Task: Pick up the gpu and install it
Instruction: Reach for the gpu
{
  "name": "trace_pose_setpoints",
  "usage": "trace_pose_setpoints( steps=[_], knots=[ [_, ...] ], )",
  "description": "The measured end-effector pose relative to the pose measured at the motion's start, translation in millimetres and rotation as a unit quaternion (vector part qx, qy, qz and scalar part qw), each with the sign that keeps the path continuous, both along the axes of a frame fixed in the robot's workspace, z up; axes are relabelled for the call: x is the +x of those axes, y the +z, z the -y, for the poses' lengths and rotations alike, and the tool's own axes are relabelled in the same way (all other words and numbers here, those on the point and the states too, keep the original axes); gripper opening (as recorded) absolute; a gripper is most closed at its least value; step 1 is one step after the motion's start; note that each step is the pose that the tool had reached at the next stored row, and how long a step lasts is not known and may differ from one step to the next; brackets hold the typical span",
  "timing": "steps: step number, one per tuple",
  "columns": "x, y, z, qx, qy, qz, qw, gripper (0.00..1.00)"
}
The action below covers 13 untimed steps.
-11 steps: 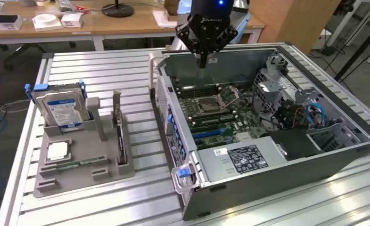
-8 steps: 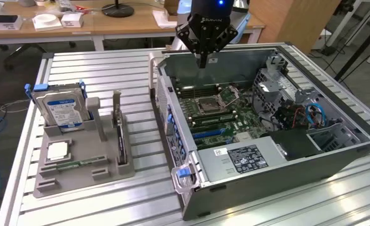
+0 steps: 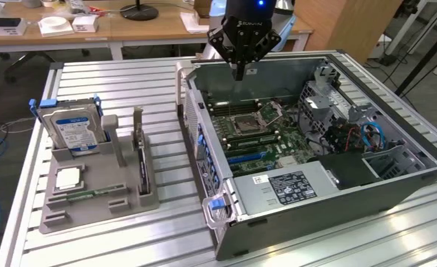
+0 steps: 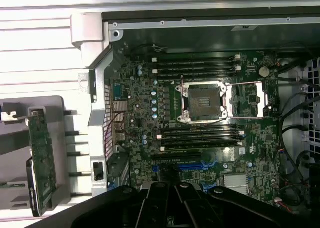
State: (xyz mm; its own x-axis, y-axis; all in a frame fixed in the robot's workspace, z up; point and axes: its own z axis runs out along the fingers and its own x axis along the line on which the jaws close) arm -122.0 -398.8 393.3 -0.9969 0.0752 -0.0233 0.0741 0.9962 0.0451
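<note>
While the gpu (image 3: pixel 143 162) is standing on edge in a slot of the grey holder (image 3: pixel 92 214) at the exterior view's left, just right of the upright hard drive (image 3: pixel 69 129), nothing is touching it. Further right, the fingers (image 3: pixel 239 72) are hanging pinched together, gripping nothing, over the far wall of the open computer case (image 3: pixel 337 194), well apart from the gpu. Inside, the motherboard (image 3: pixel 257 133) is lying exposed.

A slatted metal counter (image 3: pixel 114 72) spans the foreground; wooden desks (image 3: pixel 166 29) stand at twelve o'clock, a wooden cabinet (image 3: pixel 352 22) at one o'clock
</note>
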Motion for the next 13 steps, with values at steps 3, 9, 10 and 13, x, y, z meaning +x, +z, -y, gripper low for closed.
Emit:
trace_pose_setpoints(
  steps=[3, 9, 10, 13],
  knots=[
    [-1.1, 0.0, 0.0, 0.0000, 0.000, 0.0000, 1.0000, 0.11],
    [-7.7, 0.0, 0.0, 0.0000, 0.000, 0.0000, 1.0000, 0.11],
    [-9.1, 0.0, 0.0, 0.0000, 0.000, 0.0000, 1.0000, 0.11],
    [-13.7, 0.0, 0.1, -0.0001, 0.000, 0.0000, 1.0000, 0.11]
  ],
)
